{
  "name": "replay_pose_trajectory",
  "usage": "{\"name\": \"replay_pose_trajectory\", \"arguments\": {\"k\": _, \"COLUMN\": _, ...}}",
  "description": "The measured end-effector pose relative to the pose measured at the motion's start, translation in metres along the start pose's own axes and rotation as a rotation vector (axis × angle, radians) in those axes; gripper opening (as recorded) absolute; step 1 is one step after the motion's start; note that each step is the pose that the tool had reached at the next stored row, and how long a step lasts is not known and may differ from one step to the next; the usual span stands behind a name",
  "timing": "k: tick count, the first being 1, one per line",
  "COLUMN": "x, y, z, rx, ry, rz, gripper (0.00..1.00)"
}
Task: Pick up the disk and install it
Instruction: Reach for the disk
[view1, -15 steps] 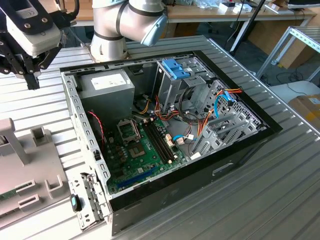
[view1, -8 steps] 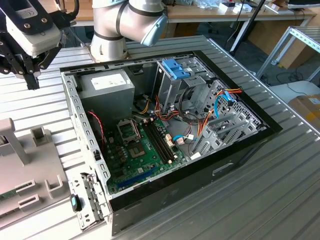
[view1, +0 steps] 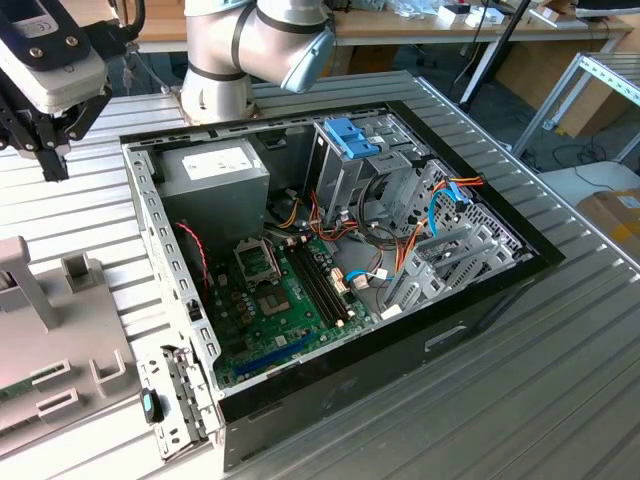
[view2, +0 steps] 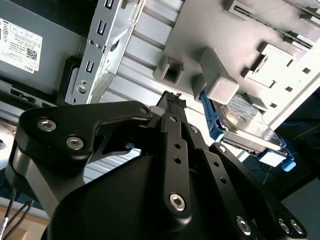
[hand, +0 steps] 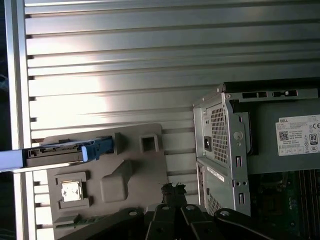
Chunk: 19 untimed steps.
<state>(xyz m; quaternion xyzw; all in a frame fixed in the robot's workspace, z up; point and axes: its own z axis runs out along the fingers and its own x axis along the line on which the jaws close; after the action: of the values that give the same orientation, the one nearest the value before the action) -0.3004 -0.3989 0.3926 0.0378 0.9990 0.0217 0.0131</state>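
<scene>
At the exterior view's left, the claw (view1: 55, 160) hangs above the grey holder (view1: 60, 340) on the ribbed worktop (view1: 560, 380), its fingers drawn narrow and holding nothing. The disk (view2: 245, 125) stands on edge in that holder, apart from the claw. A clean pick likely calls for wide fingers squared across the disk's flat faces, clear of the holder's posts and the blue rails. Further right sits the open computer case (view1: 450, 330).
</scene>
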Motion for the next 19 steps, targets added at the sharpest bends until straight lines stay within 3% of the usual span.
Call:
{"name": "replay_pose_trajectory", "arguments": {"k": 13, "x": 0.0010, "y": -0.0001, "z": -0.0001, "rx": 0.0001, "ry": 0.0000, "rz": 0.000, "gripper": 0.11}}
{"name": "replay_pose_trajectory", "arguments": {"k": 19, "x": 0.0096, "y": -0.0007, "z": -0.0003, "rx": 0.0001, "ry": 0.0000, "rz": 0.000, "gripper": 0.11}}
